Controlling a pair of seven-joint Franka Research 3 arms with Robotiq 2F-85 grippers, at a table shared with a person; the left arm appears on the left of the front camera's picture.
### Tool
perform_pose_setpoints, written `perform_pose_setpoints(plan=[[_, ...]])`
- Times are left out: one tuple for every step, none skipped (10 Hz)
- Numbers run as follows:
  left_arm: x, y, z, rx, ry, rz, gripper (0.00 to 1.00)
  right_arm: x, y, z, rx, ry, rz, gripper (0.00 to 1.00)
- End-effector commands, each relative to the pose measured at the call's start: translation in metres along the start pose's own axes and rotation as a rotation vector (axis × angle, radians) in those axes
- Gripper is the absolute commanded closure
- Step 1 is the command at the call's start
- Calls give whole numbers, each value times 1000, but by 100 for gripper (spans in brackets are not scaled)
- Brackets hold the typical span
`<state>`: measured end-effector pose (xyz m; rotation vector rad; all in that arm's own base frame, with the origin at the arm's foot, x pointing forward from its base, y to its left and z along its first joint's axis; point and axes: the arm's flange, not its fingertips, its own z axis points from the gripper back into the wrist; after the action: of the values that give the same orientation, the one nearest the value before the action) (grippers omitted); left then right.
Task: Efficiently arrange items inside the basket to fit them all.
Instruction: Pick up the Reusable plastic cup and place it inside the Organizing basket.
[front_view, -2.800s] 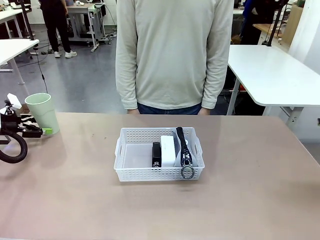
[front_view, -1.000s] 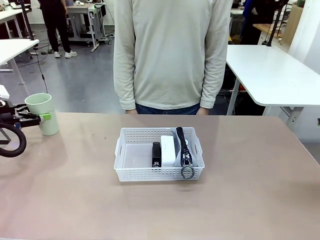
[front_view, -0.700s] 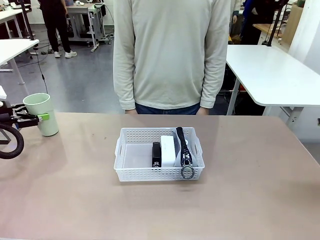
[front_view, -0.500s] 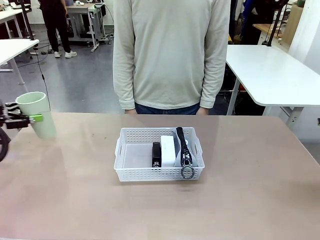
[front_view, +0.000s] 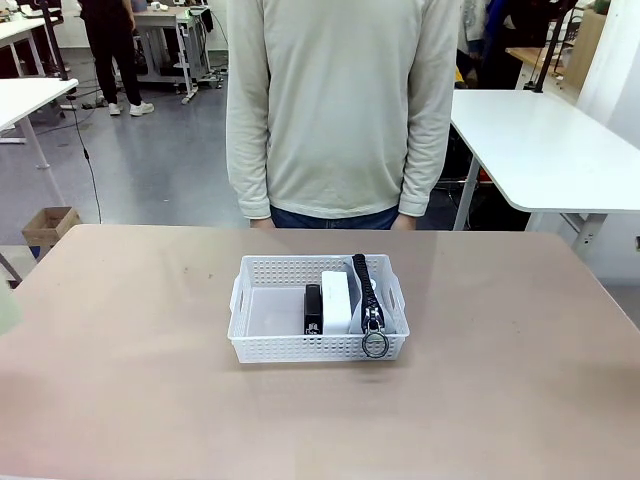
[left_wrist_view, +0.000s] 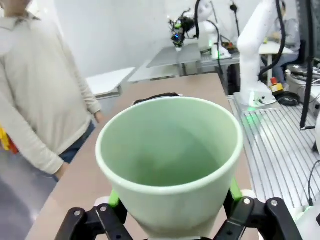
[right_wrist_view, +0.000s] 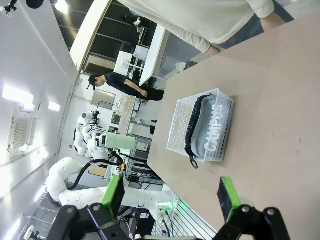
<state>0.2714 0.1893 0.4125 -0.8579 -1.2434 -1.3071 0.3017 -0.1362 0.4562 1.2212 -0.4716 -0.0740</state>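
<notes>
The white perforated basket (front_view: 300, 263) sits mid-table. Inside stand a black stapler (front_view: 313, 306), a small white box (front_view: 336, 300) and a grey zip pouch (front_view: 369, 290) on edge, its ring pull (front_view: 375, 345) hanging over the near rim. The basket's left half is bare. In the left wrist view my left gripper (left_wrist_view: 174, 196) is shut on the pale green cup (left_wrist_view: 170, 150), green pads against its sides, its mouth facing the camera. My right gripper (right_wrist_view: 171, 197) stands open, well away from the basket (right_wrist_view: 180, 130), where the pouch (right_wrist_view: 216, 131) lies.
A person (front_view: 345, 110) stands at the table's far edge with both arms hanging down. The tan tabletop (front_view: 150, 380) stretches wide on both sides of the basket. A white table (front_view: 540, 140) stands behind on the right, a cardboard box (front_view: 50, 225) on the floor at left.
My left gripper has carried the cup off to the left, out of the front view's edge. The basket, its contents and the person have stayed put.
</notes>
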Motion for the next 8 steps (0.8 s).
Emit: perform_pose_setpoints(plan=[[-6,19,-17,-38,5,34,70,2,2,-1,14,-7,7,0],[-6,19,-17,-38,5,34,70,2,2,-1,14,-7,7,0],[-6,19,-17,-38,5,34,70,2,2,-1,14,-7,7,0],[-6,19,-17,-38,5,34,70,2,2,-1,14,-7,7,0],[-8,10,-14,-33,9,16,12,2,2,-1,14,-7,7,0],[14,5,-51,-24,-1,61,12,2,2,-1,14,-7,7,0],[49,3,-97,-49,155,96,12,2,2,-1,14,-7,7,0],[87,5,-159,41,93,133,12,2,2,-1,14,-7,7,0]])
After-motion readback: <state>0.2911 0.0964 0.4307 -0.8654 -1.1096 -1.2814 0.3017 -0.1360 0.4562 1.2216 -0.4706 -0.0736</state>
